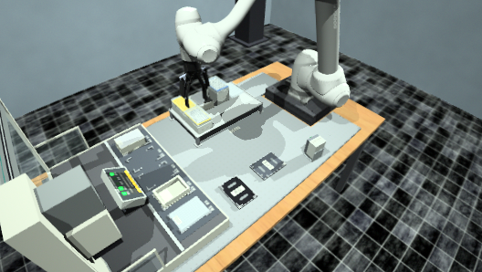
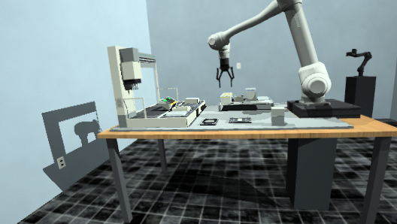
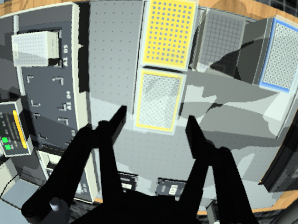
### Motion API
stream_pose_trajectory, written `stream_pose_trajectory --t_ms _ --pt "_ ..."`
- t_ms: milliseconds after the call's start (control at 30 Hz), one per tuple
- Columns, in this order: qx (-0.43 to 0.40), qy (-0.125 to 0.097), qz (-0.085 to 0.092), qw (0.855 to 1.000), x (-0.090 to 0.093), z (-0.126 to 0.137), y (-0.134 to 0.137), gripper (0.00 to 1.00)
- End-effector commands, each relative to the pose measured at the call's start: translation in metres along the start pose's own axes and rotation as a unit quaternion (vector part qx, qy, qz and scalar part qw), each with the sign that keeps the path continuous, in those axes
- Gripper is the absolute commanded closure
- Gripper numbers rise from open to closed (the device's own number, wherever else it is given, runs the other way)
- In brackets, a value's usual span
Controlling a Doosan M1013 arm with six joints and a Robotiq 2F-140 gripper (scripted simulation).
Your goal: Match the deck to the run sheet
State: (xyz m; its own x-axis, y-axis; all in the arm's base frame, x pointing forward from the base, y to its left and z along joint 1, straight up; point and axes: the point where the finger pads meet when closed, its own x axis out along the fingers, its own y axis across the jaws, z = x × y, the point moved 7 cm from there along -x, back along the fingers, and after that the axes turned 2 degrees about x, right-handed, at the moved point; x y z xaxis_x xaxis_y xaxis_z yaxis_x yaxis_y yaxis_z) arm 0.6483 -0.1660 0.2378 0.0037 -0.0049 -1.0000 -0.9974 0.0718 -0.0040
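My gripper [image 1: 193, 94] [image 2: 225, 83] [image 3: 156, 118] is open and empty. It hangs well above the left end of SHELF [image 1: 242, 112] [image 2: 263, 102]. Right below it lies a yellow-rimmed item with a grey speckled top [image 1: 199, 115] [image 3: 160, 100]. Beside that sits an uncovered yellow tip rack [image 1: 181, 104] [image 3: 170, 31]. A blue-rimmed tall item [image 1: 218, 88] [image 3: 282, 52] stands further along the shelf. On the handler's deck [image 1: 151, 164] I see a pale block [image 1: 130, 140] [image 3: 35, 48], an open white reservoir [image 1: 171, 191] and a lidded plate [image 1: 189, 214]. Two deck positions between the block and the reservoir look bare.
A control panel with green buttons [image 1: 122, 186] sits beside the deck. Two black nests [image 1: 238, 192] [image 1: 268, 166] lie on the table's front part. A small grey box [image 1: 315, 147] [image 2: 278, 114] stands near the arm's base [image 1: 301, 102]. The handler's gantry [image 2: 129, 71] rises at the left.
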Motion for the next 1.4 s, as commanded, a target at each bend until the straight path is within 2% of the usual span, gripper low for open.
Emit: stream_pose_trajectory --t_ms 0,1367 --pt "0.0 0.0 -0.001 1.0 -0.004 0.0 0.0 0.33" --pt "0.0 0.0 -0.001 1.0 -0.063 0.0 0.0 0.33"
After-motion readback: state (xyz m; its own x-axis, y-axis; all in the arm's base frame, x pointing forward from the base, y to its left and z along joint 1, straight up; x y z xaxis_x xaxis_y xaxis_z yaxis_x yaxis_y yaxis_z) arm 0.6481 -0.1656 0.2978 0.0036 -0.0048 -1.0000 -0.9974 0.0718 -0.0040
